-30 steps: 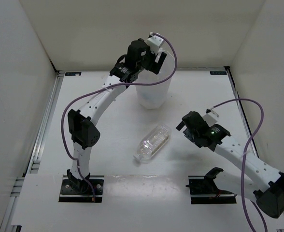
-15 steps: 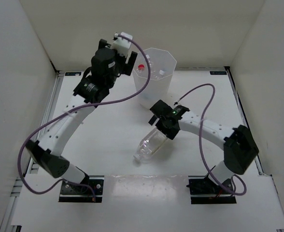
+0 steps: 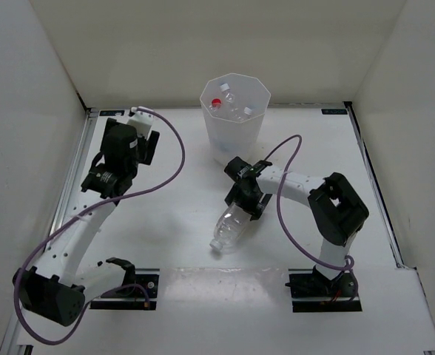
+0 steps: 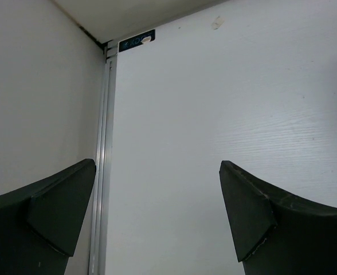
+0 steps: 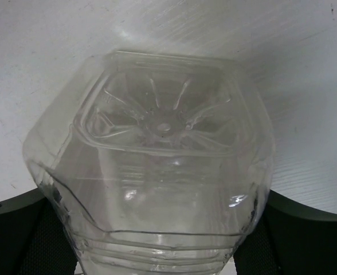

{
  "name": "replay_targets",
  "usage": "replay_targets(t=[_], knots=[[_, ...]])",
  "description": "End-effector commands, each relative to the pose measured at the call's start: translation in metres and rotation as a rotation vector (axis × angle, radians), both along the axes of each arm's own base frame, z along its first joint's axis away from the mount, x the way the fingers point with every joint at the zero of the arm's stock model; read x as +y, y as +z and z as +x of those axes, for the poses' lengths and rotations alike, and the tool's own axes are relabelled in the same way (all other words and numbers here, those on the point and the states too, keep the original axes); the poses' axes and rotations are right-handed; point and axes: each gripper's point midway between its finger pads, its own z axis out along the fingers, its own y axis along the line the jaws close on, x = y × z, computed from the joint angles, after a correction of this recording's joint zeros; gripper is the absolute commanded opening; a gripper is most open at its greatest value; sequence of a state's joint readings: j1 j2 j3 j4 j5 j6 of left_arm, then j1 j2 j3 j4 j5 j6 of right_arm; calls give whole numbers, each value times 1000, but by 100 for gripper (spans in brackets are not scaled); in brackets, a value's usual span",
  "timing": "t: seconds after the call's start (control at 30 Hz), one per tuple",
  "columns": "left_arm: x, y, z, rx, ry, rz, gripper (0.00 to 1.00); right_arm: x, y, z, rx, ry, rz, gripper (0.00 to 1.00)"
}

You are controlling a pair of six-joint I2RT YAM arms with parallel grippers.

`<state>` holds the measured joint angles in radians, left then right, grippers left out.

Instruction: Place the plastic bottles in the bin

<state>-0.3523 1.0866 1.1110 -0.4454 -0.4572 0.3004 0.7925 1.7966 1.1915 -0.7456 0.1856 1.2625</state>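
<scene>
Both arms have moved: the left hand [image 3: 145, 142] has left the bin [image 3: 232, 140] and hangs wide open, empty, over the worktop [image 3: 180, 222]; the right hand [image 3: 245, 198] has come down on the ribbed bottle [image 3: 231, 225] lying near the bin. Its jaws stand at both sides of the base; whether they already pinch, I cannot tell. This seems the last bottle outside.

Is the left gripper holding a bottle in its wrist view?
No, the left gripper stands open, and only bare table shows between its fingers.
</scene>
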Motion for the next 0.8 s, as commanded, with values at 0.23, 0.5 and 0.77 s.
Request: replay_targets(t=[0.23,0.5,0.77], knots=[[44,-34,-30,54,103,-130,100,-70,88,15,-331,8,-169,11],[66,-83,-48,169,182,-193,100,-171,320,104,-1041,-172,-506,5],[63,-86,-47,181,170,-277,100,-149,533,200,-1497,-58,-566,10]])
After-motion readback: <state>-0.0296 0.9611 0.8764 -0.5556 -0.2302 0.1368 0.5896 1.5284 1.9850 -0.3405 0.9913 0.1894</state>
